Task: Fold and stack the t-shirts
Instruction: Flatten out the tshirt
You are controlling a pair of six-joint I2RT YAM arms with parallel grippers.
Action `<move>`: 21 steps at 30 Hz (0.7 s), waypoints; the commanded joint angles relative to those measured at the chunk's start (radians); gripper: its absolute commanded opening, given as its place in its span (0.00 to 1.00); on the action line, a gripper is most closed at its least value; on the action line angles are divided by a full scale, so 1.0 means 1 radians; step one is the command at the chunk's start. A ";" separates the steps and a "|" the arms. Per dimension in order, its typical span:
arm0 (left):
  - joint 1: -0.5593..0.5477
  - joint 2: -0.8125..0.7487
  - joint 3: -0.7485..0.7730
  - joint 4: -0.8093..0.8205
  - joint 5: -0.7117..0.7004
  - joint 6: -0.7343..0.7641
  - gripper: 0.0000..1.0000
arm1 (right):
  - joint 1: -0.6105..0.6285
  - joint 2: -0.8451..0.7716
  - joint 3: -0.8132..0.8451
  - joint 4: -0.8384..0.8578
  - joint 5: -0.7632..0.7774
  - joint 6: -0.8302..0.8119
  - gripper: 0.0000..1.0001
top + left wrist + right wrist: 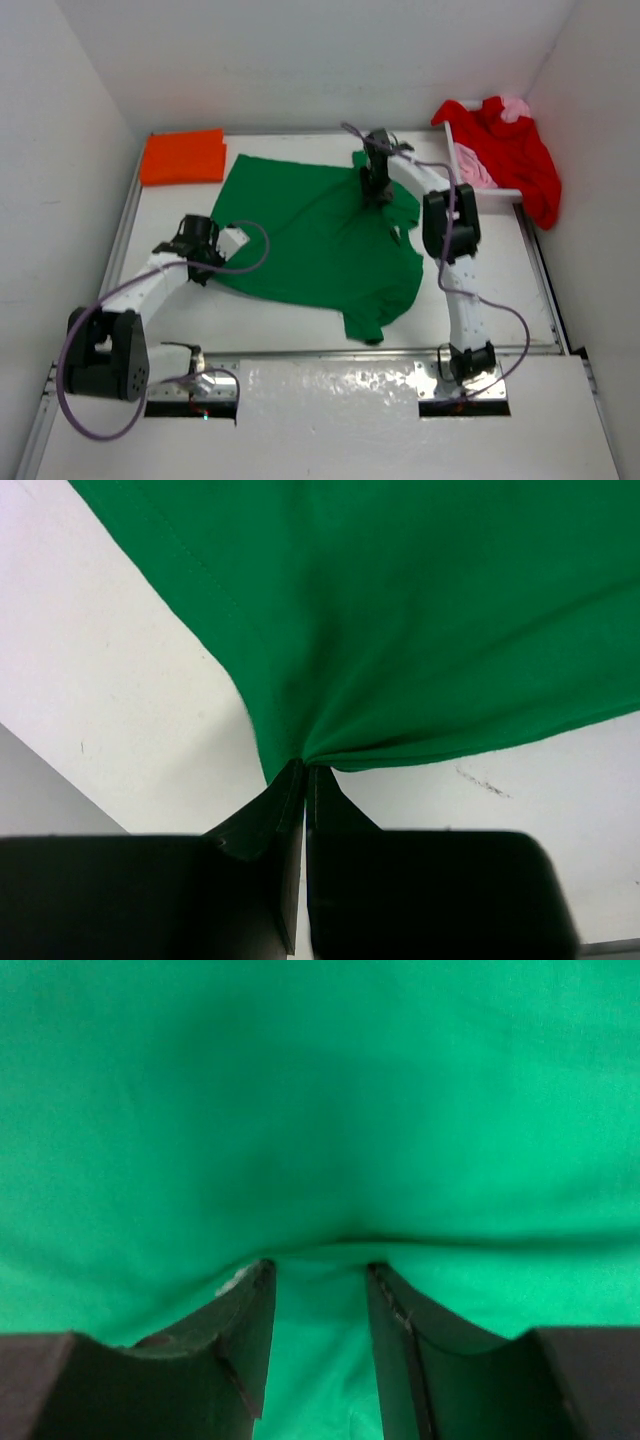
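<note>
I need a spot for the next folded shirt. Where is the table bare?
Bare: the left strip below the orange shirt, beside the green shirt; the near strip along its lower hem; the right patch between it and the basket. Crowded: the middle, and the far right corner under the red shirt.

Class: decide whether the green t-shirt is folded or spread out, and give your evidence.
Spread out: the green t-shirt lies open and wide across the table, unlike the small folded orange t-shirt.
</note>
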State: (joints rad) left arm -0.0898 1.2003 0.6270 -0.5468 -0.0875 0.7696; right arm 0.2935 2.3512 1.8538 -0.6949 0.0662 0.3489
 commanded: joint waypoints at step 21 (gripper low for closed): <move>0.010 0.180 0.174 0.034 0.051 -0.072 0.00 | -0.128 -0.232 0.290 0.163 -0.154 -0.023 0.99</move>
State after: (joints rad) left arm -0.0898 1.4158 0.7864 -0.5350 -0.0628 0.7025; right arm 0.1570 2.4149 2.1777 -0.4854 -0.1490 0.4309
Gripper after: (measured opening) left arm 0.007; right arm 0.984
